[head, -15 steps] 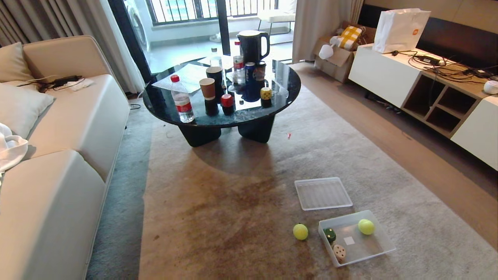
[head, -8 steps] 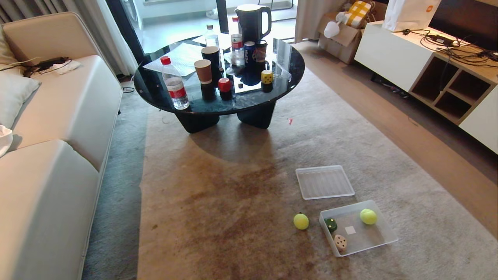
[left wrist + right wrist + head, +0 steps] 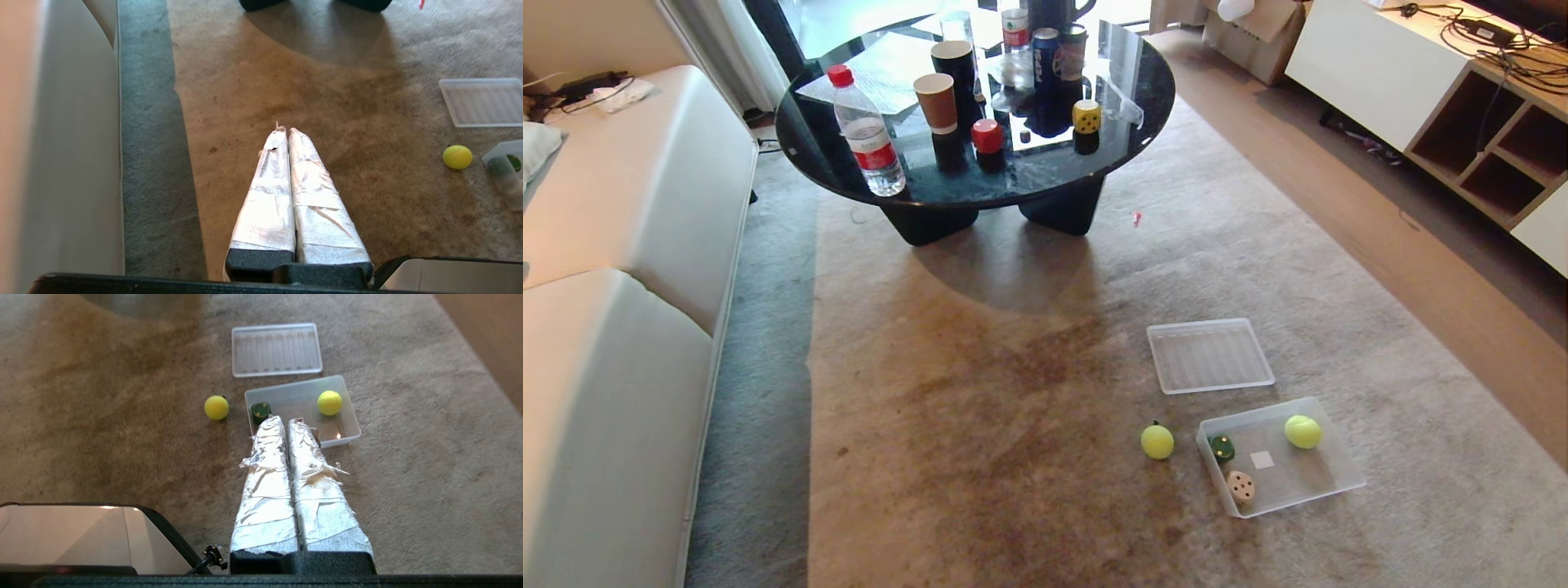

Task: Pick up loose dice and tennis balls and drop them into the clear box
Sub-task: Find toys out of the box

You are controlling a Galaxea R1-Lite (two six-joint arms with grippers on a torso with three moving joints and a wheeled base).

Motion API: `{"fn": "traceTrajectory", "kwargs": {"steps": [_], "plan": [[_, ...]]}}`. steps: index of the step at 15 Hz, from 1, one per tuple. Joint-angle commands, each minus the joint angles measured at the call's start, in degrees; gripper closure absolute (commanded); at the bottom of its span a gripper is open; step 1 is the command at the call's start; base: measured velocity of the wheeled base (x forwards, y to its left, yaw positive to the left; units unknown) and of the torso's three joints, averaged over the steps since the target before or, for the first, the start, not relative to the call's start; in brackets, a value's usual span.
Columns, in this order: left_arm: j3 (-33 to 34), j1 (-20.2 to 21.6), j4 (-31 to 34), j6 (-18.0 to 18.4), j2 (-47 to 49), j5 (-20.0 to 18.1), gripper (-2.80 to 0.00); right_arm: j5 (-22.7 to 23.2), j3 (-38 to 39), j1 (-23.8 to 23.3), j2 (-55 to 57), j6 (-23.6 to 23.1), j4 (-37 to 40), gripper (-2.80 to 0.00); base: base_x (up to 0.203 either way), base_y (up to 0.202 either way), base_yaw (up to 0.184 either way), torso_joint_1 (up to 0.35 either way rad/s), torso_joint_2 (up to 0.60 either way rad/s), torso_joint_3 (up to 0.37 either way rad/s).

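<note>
The clear box lies on the carpet holding a dark green die, a tan die and a tennis ball. A loose tennis ball rests just left of the box. A yellow die and a red die stand on the round black table. Neither arm shows in the head view. My right gripper is shut and empty, hanging above the box's near wall. My left gripper is shut and empty over bare carpet, well left of the loose ball.
The flat ribbed lid lies on the carpet just beyond the box. Cups, cans and a water bottle crowd the table. A beige sofa runs along the left and a white cabinet stands at the far right.
The head view has tipped downward, so the whole scene has slid up the picture. The dice, balls, box and lid have not moved on the floor or table.
</note>
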Motion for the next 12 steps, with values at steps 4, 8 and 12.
{"fn": "traceTrajectory", "kwargs": {"steps": [4, 8, 12], "plan": [[0.1, 0.0, 0.0, 0.0, 0.0, 0.0, 0.00, 0.0, 0.0, 0.0, 0.0, 0.0, 0.1, 0.00, 0.000, 0.000, 0.000, 0.005, 0.00, -0.198], [0.0, 0.0, 0.0, 0.0, 0.0, 0.0, 0.00, 0.0, 0.0, 0.0, 0.1, 0.0, 0.1, 0.00, 0.000, 0.000, 0.000, 0.002, 0.00, -0.197], [0.0, 0.0, 0.0, 0.0, 0.0, 0.0, 0.00, 0.0, 0.0, 0.1, 0.0, 0.0, 0.1, 0.00, 0.000, 0.000, 0.000, 0.002, 0.00, -0.195]]}}
